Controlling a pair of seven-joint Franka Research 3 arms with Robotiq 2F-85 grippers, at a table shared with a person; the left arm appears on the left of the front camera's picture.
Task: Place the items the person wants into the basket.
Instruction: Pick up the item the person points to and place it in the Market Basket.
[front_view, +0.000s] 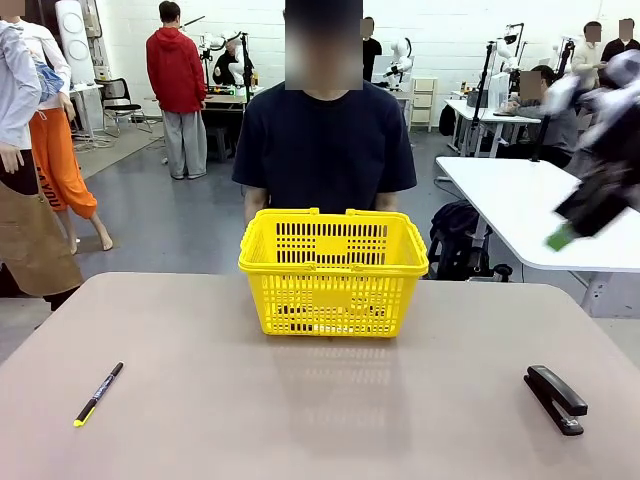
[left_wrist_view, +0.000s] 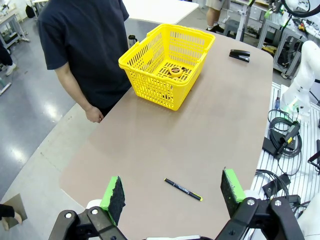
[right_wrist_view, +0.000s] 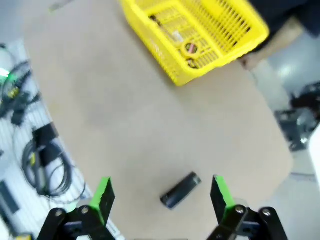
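The yellow basket (front_view: 333, 300) stands in the middle of the table's far side, directly in front of the person (front_view: 325, 140) in a dark navy T-shirt. A round yellow tape measure (left_wrist_view: 175, 70) lies on the basket's (left_wrist_view: 155, 87) floor. In the blurred right wrist view the tape measure (right_wrist_view: 190, 48) is in the basket (right_wrist_view: 160, 50) among other shapes I cannot make out. My left gripper (left_wrist_view: 172, 192) hangs open high above the table's near left. My right gripper (right_wrist_view: 161, 200) is open and empty, high over the black stapler (right_wrist_view: 181, 190). In the front view the right gripper (front_view: 575, 225) is a blur at upper right.
A thin black pen with a yellow tip (front_view: 98, 393) lies near the table's front left; the same pen (left_wrist_view: 183, 189) lies below my left gripper. The black stapler (front_view: 555, 398) rests at the front right. The person's hand (left_wrist_view: 93, 115) hangs by the far edge.
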